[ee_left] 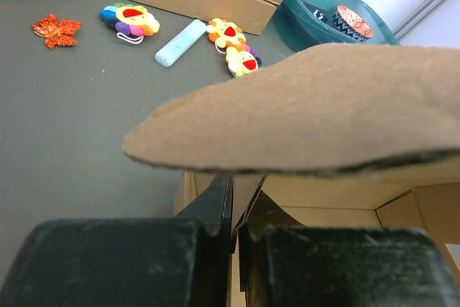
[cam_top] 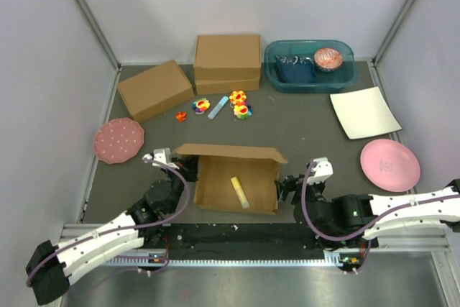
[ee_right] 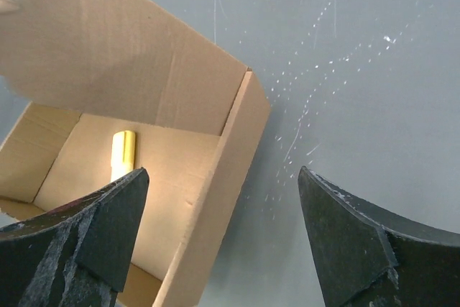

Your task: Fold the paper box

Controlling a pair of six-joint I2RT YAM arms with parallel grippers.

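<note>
The paper box (cam_top: pixel 237 185) is a shallow brown cardboard mailer standing open in the middle of the table. Its lid flap (cam_top: pixel 230 152) hangs over the back. A yellow tube (cam_top: pixel 239 192) lies inside it. My left gripper (cam_top: pixel 188 168) is at the box's left wall, and in the left wrist view my left gripper (ee_left: pixel 235 203) is shut on a thin cardboard wall under the lid flap (ee_left: pixel 302 113). My right gripper (cam_top: pixel 287 186) is open. In the right wrist view my right gripper (ee_right: pixel 223 213) straddles the box's right wall (ee_right: pixel 215 199), and the yellow tube (ee_right: pixel 122 152) shows inside.
A smaller angled brown box (cam_top: pixel 154 89) and a taller brown box (cam_top: pixel 227 62) stand at the back. A teal bin (cam_top: pixel 309 66) holds a bowl. A white square plate (cam_top: pixel 364 111), a pink plate (cam_top: pixel 389 165), a spotted pink plate (cam_top: pixel 118 140), and small toys (cam_top: pixel 237 104) lie around.
</note>
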